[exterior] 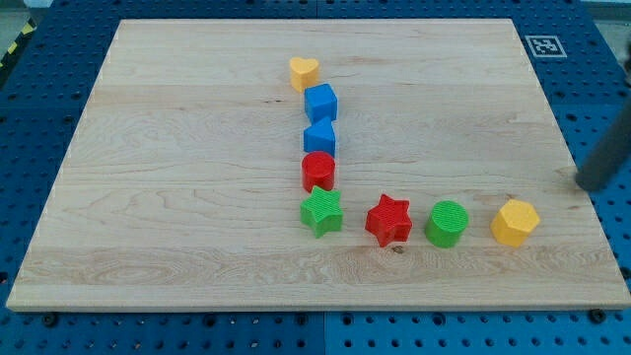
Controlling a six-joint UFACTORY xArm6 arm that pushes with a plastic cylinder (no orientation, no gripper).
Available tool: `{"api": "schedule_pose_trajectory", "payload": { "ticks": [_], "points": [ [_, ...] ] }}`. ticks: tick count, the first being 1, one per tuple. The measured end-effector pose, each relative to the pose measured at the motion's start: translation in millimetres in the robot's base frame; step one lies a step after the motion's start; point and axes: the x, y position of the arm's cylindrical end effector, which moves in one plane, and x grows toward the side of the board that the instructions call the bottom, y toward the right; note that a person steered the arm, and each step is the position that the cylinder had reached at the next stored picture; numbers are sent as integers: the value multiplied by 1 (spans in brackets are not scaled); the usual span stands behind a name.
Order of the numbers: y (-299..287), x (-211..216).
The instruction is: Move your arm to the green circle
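Approach still to be made: tip (589,184) at the view's far right, near the board's right edge, touching nothing and pushing nothing, with no jaws to open or close, just a bare rod end moving clear of every block. Green circle (447,223) lying in the bottom row, well to the view's left of the tip and a little lower, between red star (388,219) and yellow hexagon (515,222). Yellow hexagon sitting almost directly on the straight line from tip to target, so worth swinging leftward above the row first, then dropping down onto the circle's upper side. Slowing on the last stretch, judging by the tight spacing, to avoid knocking the circle toward the board's bottom edge or nudging either neighbour. Green star (321,212) and the column above it lying well away, posing no likely trouble.
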Motion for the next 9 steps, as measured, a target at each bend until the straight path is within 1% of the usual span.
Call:
{"api": "schedule_pose_trajectory", "payload": {
  "ticks": [1, 2, 3, 4, 6, 7, 8, 9],
  "points": [
    [7, 69],
    [-96, 87],
    [-193, 66],
    [-205, 65],
    [-205, 47],
    [-205, 52],
    [-205, 73],
    [-205, 69]
  ]
}}
